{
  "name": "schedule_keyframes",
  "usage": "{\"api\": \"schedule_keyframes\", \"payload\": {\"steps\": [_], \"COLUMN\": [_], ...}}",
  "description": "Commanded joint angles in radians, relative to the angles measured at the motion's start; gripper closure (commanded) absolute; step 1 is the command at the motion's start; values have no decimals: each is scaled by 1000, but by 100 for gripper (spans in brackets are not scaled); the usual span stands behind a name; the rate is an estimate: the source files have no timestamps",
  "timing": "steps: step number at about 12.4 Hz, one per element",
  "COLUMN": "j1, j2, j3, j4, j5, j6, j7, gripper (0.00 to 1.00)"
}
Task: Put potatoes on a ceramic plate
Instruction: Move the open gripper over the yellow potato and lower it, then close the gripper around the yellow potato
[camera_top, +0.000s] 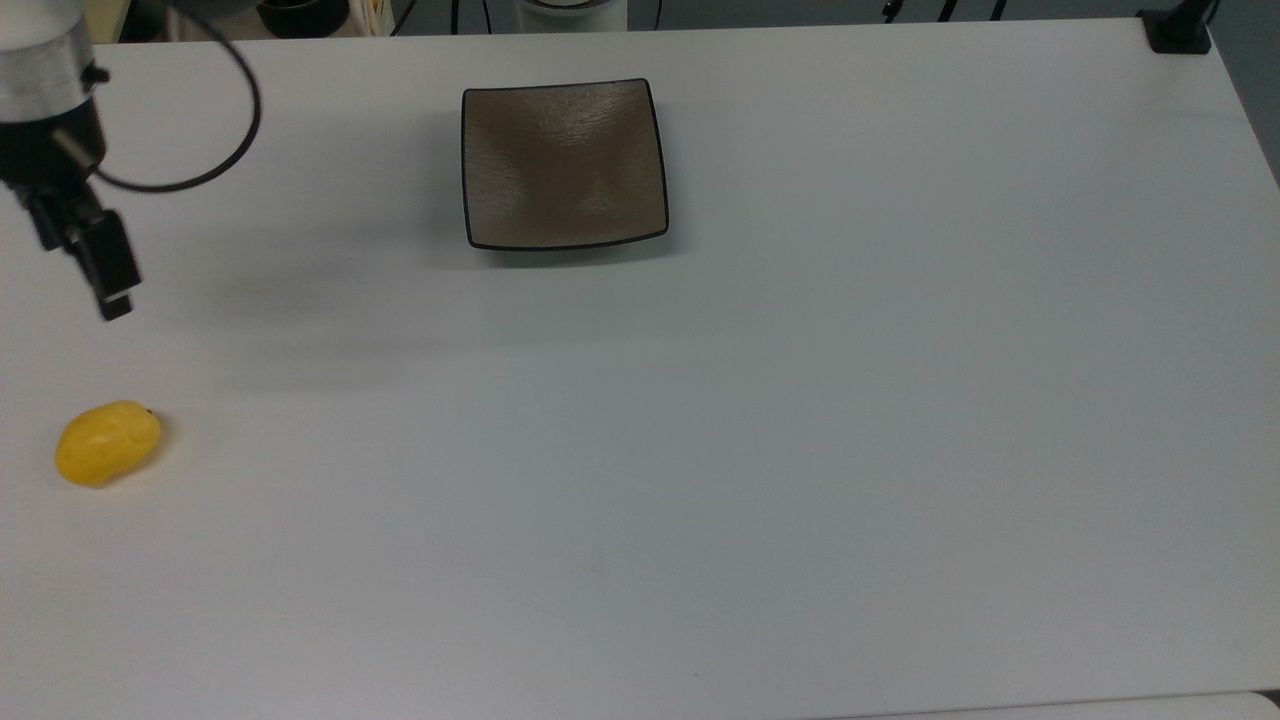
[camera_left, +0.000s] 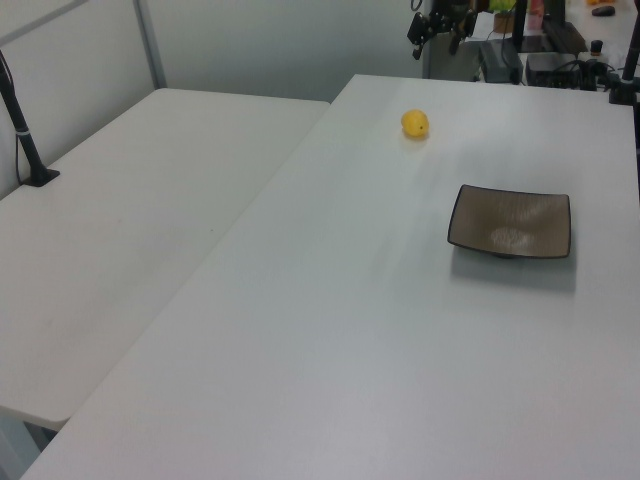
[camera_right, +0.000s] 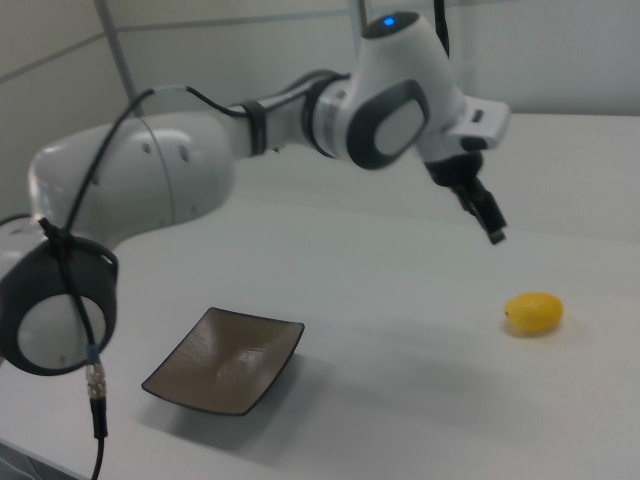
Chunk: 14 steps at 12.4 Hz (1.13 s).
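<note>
While the ceramic plate (camera_right: 224, 361) sits empty nearest the right view's camera, the potato (camera_right: 534, 313) lies farther off on the white table (camera_right: 400, 300), well apart from it, toward the right view's right. Beyond and above the potato hangs the gripper (camera_right: 490, 222) on the white arm (camera_right: 300, 110), touching nothing; its fingers are spread.

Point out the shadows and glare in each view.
Top view: a soft grey arm shadow smears the table beside the gripper, and sheen streaks the ceramic plate. Left view: a pale glare patch on the plate. Right view: the potato casts a faint shadow, and the plate a darker one.
</note>
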Motion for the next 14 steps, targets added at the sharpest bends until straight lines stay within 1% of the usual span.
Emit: {"api": "schedule_keyframes", "payload": {"steps": [1, 3, 4, 9, 14], "j1": [-47, -58, -67, -65, -61], "j2": [109, 147, 156, 274, 313], "j3": [1, 1, 5, 13, 15], "j4": [50, 49, 44, 44, 41], "j5": [13, 13, 16, 20, 20], "j6": [152, 205, 225, 361, 441], "j7": [13, 10, -13, -29, -29], "gripper": [0, 0, 0, 0, 0]}}
